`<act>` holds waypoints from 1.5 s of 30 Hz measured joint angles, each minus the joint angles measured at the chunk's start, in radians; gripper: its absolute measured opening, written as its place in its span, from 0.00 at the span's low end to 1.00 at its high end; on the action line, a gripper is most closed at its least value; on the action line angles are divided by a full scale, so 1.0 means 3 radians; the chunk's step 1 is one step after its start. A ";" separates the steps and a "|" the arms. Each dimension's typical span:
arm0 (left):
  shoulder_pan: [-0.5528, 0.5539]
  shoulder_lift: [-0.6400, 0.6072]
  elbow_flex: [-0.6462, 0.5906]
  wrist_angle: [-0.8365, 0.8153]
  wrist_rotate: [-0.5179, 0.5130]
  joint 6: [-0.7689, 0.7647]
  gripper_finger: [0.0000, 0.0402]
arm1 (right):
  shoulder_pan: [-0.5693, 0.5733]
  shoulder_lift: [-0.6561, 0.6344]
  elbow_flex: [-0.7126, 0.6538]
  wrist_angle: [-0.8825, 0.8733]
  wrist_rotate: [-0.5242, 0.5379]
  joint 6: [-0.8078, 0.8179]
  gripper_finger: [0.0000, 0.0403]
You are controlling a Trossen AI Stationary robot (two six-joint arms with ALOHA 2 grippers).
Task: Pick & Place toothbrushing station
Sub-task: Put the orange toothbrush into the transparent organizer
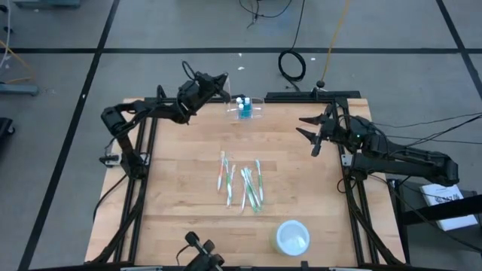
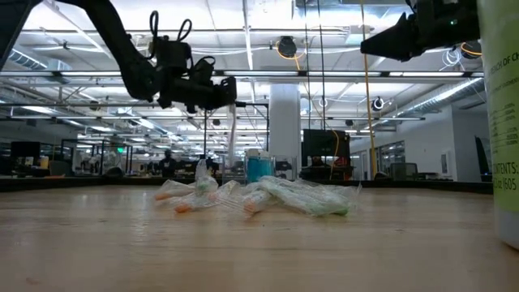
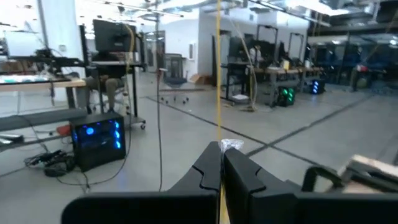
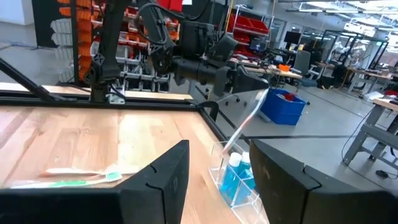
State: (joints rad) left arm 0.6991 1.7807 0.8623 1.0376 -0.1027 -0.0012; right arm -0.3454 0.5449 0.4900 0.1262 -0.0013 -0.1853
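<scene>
The left gripper (image 1: 223,81) hangs above the far edge of the table (image 1: 181,211), its fingers (image 3: 214,171) pressed together on a wrapped toothbrush (image 4: 245,119), which hangs from the fingertips in its clear sleeve with the lower end slanting down toward the clear holder cup (image 1: 245,111). In the left wrist view only a scrap of the crinkled wrapper (image 3: 232,145) pokes out above the closed fingertips. The holder cup stands at the far edge of the table, about midway along it and just beside the left gripper; something blue with a white cap (image 1: 243,105) stands inside it. From table height the cup (image 2: 259,167) appears behind the heap, with the toothbrush (image 2: 233,134) dangling above and a little to one side of it. The right gripper (image 1: 307,126) hovers over the right side of the table, well apart from the cup, its fingers (image 4: 158,177) standing partly spread with nothing between them. A loose heap of wrapped toothbrushes (image 1: 242,183) lies near the middle of the table, with orange, green and white showing through the sleeves. A pale round tub with a white lid (image 1: 292,235) stands near the front edge, toward the right. Beyond the table the wrist views take in a wide workshop floor with desks and racks.
</scene>
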 joint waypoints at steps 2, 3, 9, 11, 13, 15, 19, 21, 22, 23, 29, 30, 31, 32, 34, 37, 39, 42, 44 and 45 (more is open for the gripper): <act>-0.0035 0.0038 0.0000 -0.0034 0.0004 0.0085 0.00 | 0.0000 0.0000 0.0000 -0.0015 0.0000 0.0003 0.40; -0.0054 0.0063 0.0000 -0.0039 -0.0006 0.0147 0.00 | 0.0000 0.0000 0.0000 -0.0013 0.0000 0.0003 0.40; -0.0092 0.0217 0.0000 -0.0092 -0.0111 0.0209 0.00 | 0.0000 0.0000 0.0000 -0.0014 0.0000 0.0027 0.40; -0.0092 0.0227 0.0000 -0.0093 -0.0115 0.0191 0.00 | 0.0000 0.0000 0.0000 -0.0014 0.0000 0.0028 0.40; -0.0092 0.0226 0.0000 -0.0115 -0.0124 0.0166 0.00 | 0.0000 0.0000 0.0000 -0.0013 0.0000 0.0028 0.40; -0.0092 0.0227 0.0000 -0.0134 -0.0125 0.0156 0.00 | 0.0000 0.0000 0.0000 -0.0014 0.0000 0.0028 0.40; -0.0092 0.0226 0.0000 -0.0148 -0.0213 0.0127 0.00 | 0.0000 0.0000 0.0000 -0.0015 -0.0001 0.0029 0.40; -0.0092 0.0226 0.0000 -0.0157 -0.0309 0.0094 0.01 | 0.0000 0.0000 0.0000 -0.0016 0.0000 0.0029 0.40; -0.0092 0.0226 0.0000 -0.0159 -0.0356 0.0064 0.01 | 0.0000 0.0000 0.0000 -0.0020 0.0000 0.0029 0.40; -0.0092 0.0226 0.0000 -0.0158 -0.0382 0.0055 0.01 | 0.0000 0.0000 0.0000 -0.0025 0.0000 0.0028 0.40; -0.0092 0.0226 0.0000 -0.0137 -0.0476 0.0052 0.16 | 0.0000 0.0000 0.0000 -0.0035 0.0000 0.0029 0.40; -0.0092 0.0226 0.0000 -0.0138 -0.0508 0.0062 0.19 | 0.0000 0.0000 0.0000 -0.0035 0.0000 0.0029 0.40; -0.0092 0.0226 0.0000 -0.0138 -0.0541 0.0067 0.23 | 0.0000 0.0000 0.0000 -0.0035 0.0000 0.0029 0.40; -0.0092 0.0226 0.0000 -0.0137 -0.0562 0.0070 0.26 | 0.0000 0.0000 0.0000 -0.0035 0.0000 0.0029 0.40; -0.0092 0.0226 0.0000 -0.0136 -0.0566 0.0078 0.33 | 0.0000 0.0000 0.0000 -0.0036 0.0000 0.0029 0.40; -0.0095 0.0226 0.0000 -0.0135 -0.0566 0.0169 0.41 | 0.0000 0.0000 0.0000 -0.0036 0.0000 0.0029 0.40; -0.0115 0.0216 0.0000 -0.0137 -0.0569 0.0280 0.46 | 0.0000 0.0000 0.0000 -0.0036 0.0000 0.0029 0.40; -0.0172 0.0122 0.0000 -0.0134 -0.0569 0.0439 0.51 | 0.0000 -0.0001 0.0000 -0.0038 0.0000 0.0029 0.40; -0.0224 0.0006 0.0000 -0.0175 -0.0567 0.0533 0.53 | 0.0000 -0.0004 0.0000 -0.0061 0.0000 0.0029 0.40; -0.0255 -0.0056 0.0000 -0.0210 -0.0568 0.0564 0.54 | 0.0000 -0.0010 0.0001 -0.0089 0.0000 0.0029 0.40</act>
State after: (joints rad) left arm 0.6226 1.7638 0.8623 0.9746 -0.2730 0.1680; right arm -0.3454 0.5419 0.4904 0.0994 -0.0013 -0.1764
